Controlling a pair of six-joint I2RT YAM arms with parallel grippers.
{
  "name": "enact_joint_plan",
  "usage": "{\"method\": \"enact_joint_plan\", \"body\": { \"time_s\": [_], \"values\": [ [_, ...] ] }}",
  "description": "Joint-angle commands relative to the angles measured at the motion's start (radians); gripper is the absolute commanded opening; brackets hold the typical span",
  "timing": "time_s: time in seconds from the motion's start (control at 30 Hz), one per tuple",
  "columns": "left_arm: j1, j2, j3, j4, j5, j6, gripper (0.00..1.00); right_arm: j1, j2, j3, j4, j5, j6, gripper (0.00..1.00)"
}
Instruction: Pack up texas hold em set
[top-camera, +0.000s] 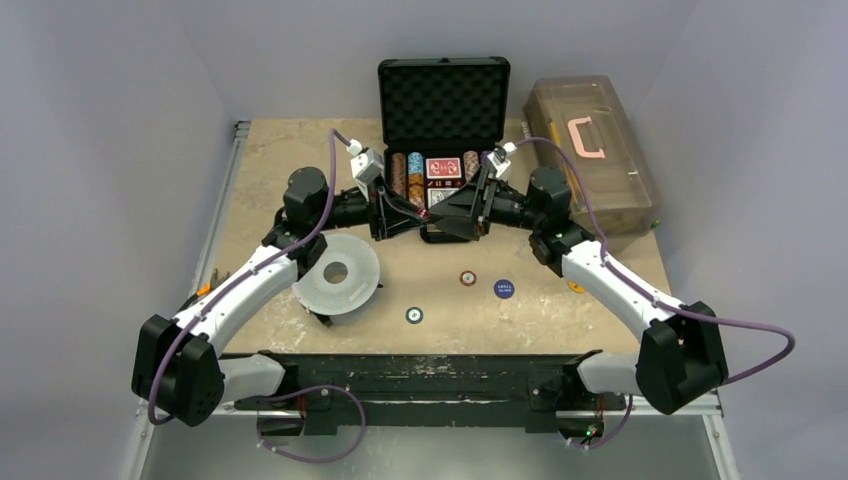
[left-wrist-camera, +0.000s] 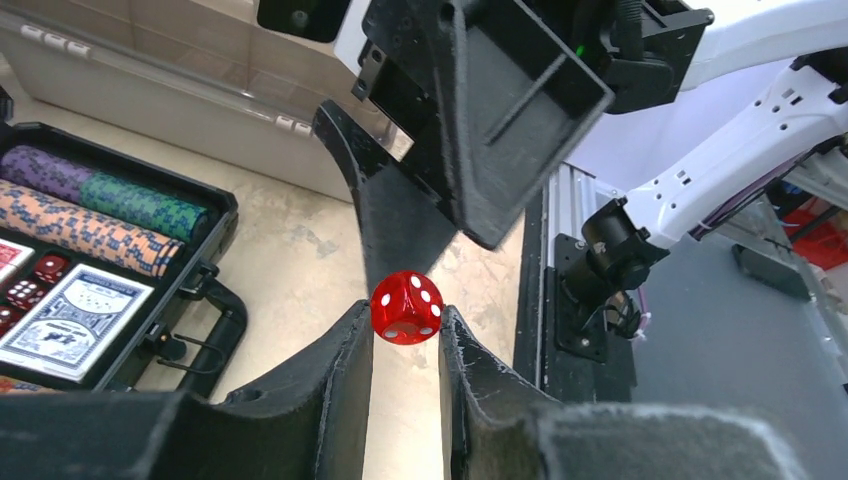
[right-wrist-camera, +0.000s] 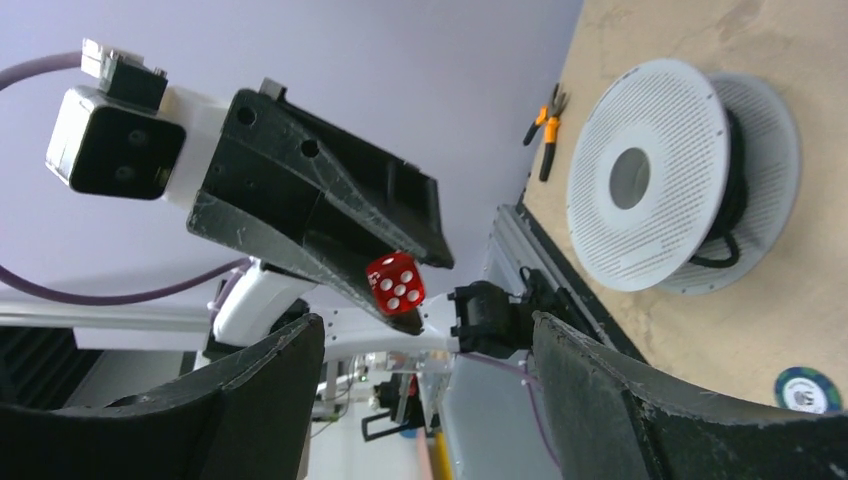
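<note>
- here, the left wrist view shows the left gripper (left-wrist-camera: 407, 324) nearly shut, its two fingertips pinching one red die (left-wrist-camera: 406, 308) in the air over the table (left-wrist-camera: 300, 240), just in front of the case (left-wrist-camera: 215, 212).
- the right wrist view shows that die from the other side, in line with the gap of the right gripper (right-wrist-camera: 425, 330), whose fingers stand wide apart and hold nothing.
- the top view shows the die only as a small red speck. it does show both grippers meeting tip to tip before the open case, its lid upright at the far edge.
- only the left wrist view looks closely into the tray: at least two more dice (left-wrist-camera: 48, 268), and chips (left-wrist-camera: 100, 235) in purple, green and orange rows.
- only the top view shows all four loose pieces on the table: a brown button (top-camera: 467, 278), a blue button, a dark button and a partly hidden yellow one.
- one toolbox (top-camera: 590, 150) lies right of the case and one disc (top-camera: 360, 265) lies by the left arm.
- one pair of pliers (right-wrist-camera: 548, 130) shows in the right wrist view and, partly hidden, at the left in the top view.
</note>
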Motion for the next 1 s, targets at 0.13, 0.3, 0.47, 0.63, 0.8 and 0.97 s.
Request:
{"method": "enact_joint_plan", "body": {
  "time_s": [0.13, 0.3, 0.47, 0.63, 0.8, 0.97],
  "values": [
    [-0.011, 0.024, 0.016, 0.08, 0.086, 0.012, 0.0, 0.056, -0.014, 0.013, 0.131, -0.057, 0.023, 0.64],
    [-0.027, 0.07, 0.032, 0.126, 0.174, -0.068, 0.0, 0.056, -0.028, 0.031, 0.073, -0.043, -0.089, 0.58],
    [-0.037, 0.085, 0.033, 0.161, 0.202, -0.104, 0.0, 0.055, -0.028, 0.034, 0.057, -0.051, -0.114, 0.45],
    [-0.037, 0.082, 0.035, 0.152, 0.194, -0.098, 0.0, 0.055, -0.044, 0.022, 0.066, -0.056, -0.112, 0.32],
    [-0.037, 0.082, 0.036, 0.153, 0.202, -0.102, 0.0, 0.056, -0.041, 0.03, 0.034, -0.048, -0.133, 0.14],
    [-0.037, 0.056, 0.032, 0.11, 0.144, -0.086, 0.34, 0.056, -0.045, 0.045, -0.043, -0.008, -0.19, 0.0]
  ]
}}
